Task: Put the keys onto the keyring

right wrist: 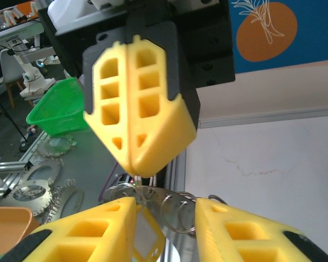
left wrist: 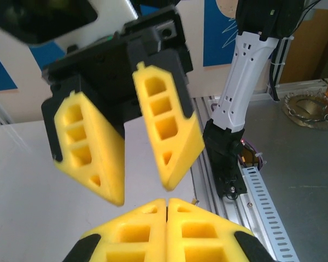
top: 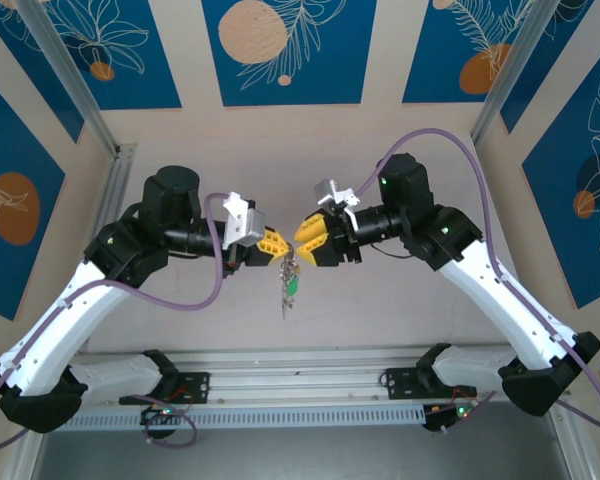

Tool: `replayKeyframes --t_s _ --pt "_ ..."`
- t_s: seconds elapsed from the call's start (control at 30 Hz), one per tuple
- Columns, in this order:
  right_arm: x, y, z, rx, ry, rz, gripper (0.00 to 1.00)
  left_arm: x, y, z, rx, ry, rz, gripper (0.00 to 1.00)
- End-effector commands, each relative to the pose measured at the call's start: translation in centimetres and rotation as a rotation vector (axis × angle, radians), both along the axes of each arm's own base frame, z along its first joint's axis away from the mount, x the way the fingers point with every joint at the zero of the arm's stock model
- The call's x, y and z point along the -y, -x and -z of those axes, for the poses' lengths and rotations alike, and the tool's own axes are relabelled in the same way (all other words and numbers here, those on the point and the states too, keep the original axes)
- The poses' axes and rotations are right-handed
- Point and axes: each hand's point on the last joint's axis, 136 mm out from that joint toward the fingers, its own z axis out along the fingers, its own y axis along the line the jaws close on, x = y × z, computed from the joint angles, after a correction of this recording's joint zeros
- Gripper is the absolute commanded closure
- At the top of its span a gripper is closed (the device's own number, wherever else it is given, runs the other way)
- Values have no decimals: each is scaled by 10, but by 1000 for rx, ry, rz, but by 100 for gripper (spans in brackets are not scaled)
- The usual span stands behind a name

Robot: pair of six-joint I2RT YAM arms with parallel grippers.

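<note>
The left gripper is pinching shut on the top of the floppy dark keyring with silvery chain and a small green tag. The keyring is dangling in the air in the middle, above the white bench. The right gripper is facing it with its jaws apart, holding nothing. The keyring is looking light, soft and probably slippery, so the best place for grabbing is likely just under the left gripper, where it should swing least.

Pincer fingers matt yellow plastic; keyring shiny metal.
</note>
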Motion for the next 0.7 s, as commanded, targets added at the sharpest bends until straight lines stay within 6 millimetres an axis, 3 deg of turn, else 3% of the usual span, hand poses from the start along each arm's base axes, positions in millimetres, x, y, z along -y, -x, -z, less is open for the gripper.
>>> replayKeyframes --t_s 0.0,0.67 --pt "-1 7 -4 -30 -14 -52 68 -1 11 -15 26 54 42 100" --pt "-6 16 2 -65 2 -109 77 0 3 -11 31 44 12 100"
